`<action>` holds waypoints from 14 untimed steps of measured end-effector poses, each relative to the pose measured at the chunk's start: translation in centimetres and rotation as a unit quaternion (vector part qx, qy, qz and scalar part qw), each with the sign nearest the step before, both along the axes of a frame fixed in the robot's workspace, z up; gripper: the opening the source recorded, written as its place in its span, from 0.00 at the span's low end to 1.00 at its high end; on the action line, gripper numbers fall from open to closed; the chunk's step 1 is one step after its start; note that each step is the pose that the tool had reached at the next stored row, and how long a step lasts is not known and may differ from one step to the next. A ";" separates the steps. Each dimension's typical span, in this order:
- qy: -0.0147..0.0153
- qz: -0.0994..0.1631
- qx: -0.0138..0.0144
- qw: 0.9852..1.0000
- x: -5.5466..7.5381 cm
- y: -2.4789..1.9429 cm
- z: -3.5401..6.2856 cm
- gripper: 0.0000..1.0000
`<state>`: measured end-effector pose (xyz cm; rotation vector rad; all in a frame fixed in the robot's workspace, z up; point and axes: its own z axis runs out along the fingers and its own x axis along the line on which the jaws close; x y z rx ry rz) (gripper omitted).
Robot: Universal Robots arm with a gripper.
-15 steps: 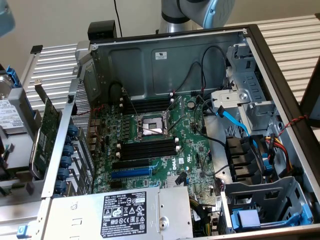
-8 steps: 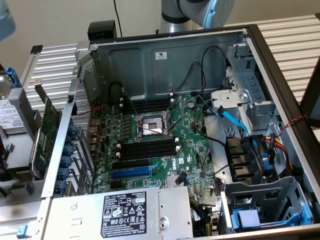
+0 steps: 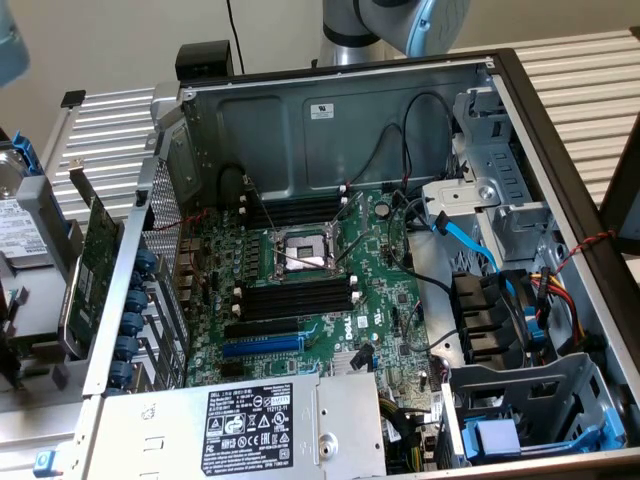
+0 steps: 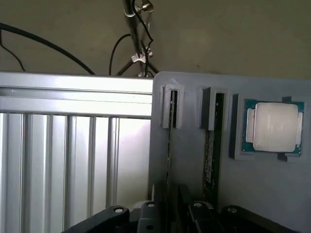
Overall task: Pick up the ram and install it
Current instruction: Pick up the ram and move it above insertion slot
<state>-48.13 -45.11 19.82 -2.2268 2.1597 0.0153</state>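
Your hand (image 4: 171, 204) sits at one end of the grey holder (image 4: 190, 155), in line with the ram (image 4: 168, 145), which stands on edge in the holder's slot farthest from its processor (image 4: 274, 127); you cannot tell whether the hand is apart or clamped. A second stick (image 4: 210, 145) fills the holder's middle slot; beside the holder runs the ribbed aluminium bench (image 4: 73, 160), with black cables (image 4: 48, 48) beyond.

A robotics lab or workshop is being shown: an opened computer case (image 3: 330, 130) is being kept on a ribbed metal table (image 3: 580, 70) near a robot arm (image 3: 385, 20).
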 end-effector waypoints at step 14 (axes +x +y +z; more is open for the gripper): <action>0.000 -0.002 0.000 1.000 -0.3 -0.31 3.67 0.13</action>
